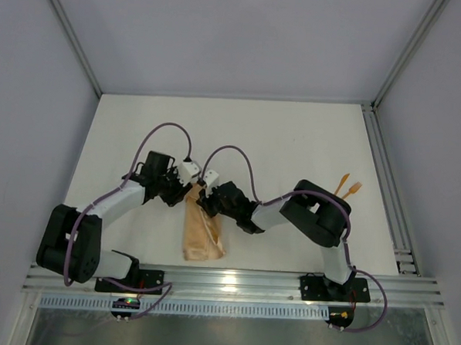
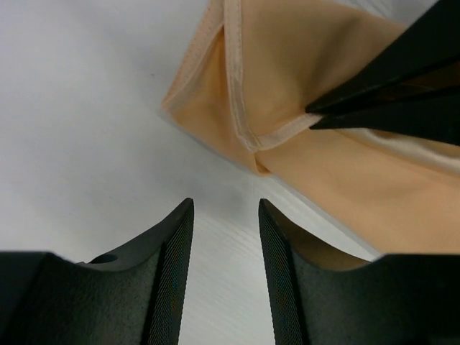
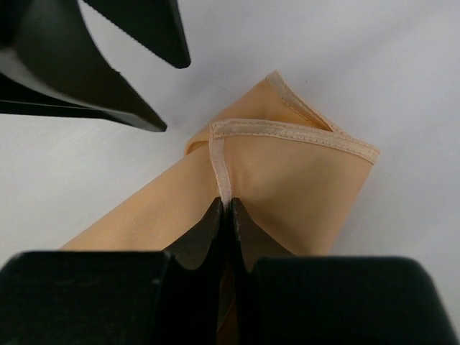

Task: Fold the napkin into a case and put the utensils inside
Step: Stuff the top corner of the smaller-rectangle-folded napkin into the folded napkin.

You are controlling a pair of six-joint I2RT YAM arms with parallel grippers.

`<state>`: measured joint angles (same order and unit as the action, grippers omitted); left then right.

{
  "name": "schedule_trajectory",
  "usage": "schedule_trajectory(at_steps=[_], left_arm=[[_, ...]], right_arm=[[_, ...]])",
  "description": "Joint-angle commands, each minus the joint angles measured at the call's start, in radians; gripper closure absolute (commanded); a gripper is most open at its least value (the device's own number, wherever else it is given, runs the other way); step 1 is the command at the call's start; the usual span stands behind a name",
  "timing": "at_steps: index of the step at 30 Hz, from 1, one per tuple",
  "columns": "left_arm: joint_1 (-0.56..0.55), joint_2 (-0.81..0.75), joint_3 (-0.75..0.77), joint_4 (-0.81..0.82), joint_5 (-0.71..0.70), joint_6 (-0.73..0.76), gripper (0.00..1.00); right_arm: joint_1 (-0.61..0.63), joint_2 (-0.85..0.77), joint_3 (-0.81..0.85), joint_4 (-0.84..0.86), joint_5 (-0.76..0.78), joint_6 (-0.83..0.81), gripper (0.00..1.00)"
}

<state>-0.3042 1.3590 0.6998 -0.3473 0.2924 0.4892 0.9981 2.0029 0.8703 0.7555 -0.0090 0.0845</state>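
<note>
Peach napkin (image 3: 287,187) pinched in right tool (image 3: 224,205); left tool (image 2: 225,205) stands open, empty.

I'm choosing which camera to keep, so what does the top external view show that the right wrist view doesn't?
Only the top view shows the utensils lying off to the right on the table, and the full folded length of the napkin. Only the right wrist view shows the right gripper pinching the napkin's hemmed edge. Both show the napkin and the left gripper beside it.
</note>
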Motion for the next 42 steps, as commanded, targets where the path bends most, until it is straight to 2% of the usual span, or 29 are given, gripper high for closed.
schedule_trajectory(at_steps=[1,14,18,21,29,36,38,42], left_arm=[[-0.042,0.008,-0.006,0.197,0.010,0.068,0.56],[-0.041,0.077,-0.040,0.215,0.120,0.057,0.57],[0.005,0.069,-0.046,0.240,0.214,0.011,0.60],[0.046,0.055,-0.054,0.223,0.258,0.038,0.60],[0.024,0.034,-0.100,0.252,0.177,0.156,0.57],[-0.004,0.069,-0.094,0.338,0.059,0.098,0.58],[-0.013,0.077,-0.094,0.370,0.036,0.078,0.61],[-0.033,0.100,-0.089,0.370,0.001,0.072,0.74]], right_arm=[[-0.001,-0.001,-0.013,-0.044,-0.031,0.017,0.90],[-0.049,-0.010,-0.056,0.044,-0.104,0.127,0.91],[-0.059,-0.003,-0.065,0.047,-0.105,0.147,0.92],[-0.065,0.013,-0.063,0.045,-0.114,0.164,0.92],[-0.079,0.030,-0.063,0.047,-0.140,0.176,0.93],[-0.079,0.020,-0.060,0.030,-0.143,0.159,0.93],[-0.079,0.019,-0.060,0.030,-0.146,0.156,0.93],[-0.079,0.014,-0.060,0.021,-0.148,0.143,0.93]])
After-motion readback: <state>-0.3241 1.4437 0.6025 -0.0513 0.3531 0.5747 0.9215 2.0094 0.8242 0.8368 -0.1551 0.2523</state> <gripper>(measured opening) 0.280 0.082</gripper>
